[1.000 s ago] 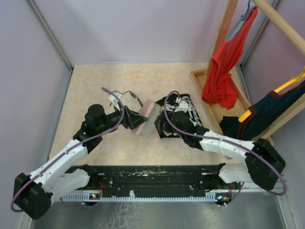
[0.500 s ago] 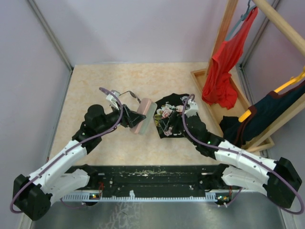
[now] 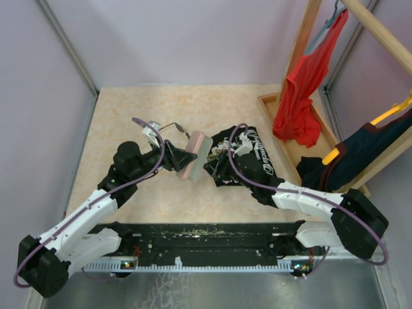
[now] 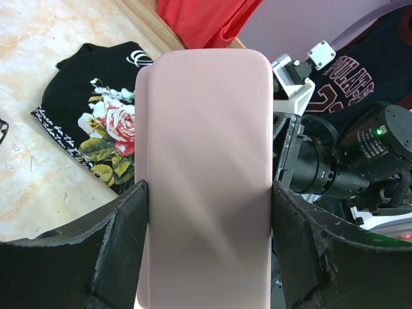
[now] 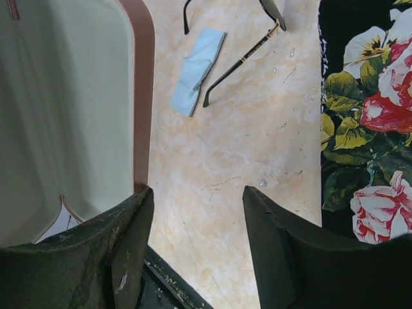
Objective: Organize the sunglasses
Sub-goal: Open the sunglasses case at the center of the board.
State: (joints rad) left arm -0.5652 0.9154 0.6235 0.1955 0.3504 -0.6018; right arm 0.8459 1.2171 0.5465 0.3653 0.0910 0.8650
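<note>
Sunglasses (image 5: 273, 14) lie untouched; right gripper (image 5: 196, 193), spread, has returned beside case (image 4: 206, 129) clamped in left gripper (image 4: 207, 187).

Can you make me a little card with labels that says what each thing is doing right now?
left gripper: shut on the pink case
right gripper: open, holding nothing, above the table
sunglasses: lying on the table, outside the case
blue cloth: on the table beside the sunglasses
black flowery shirt: spread on the table
</note>
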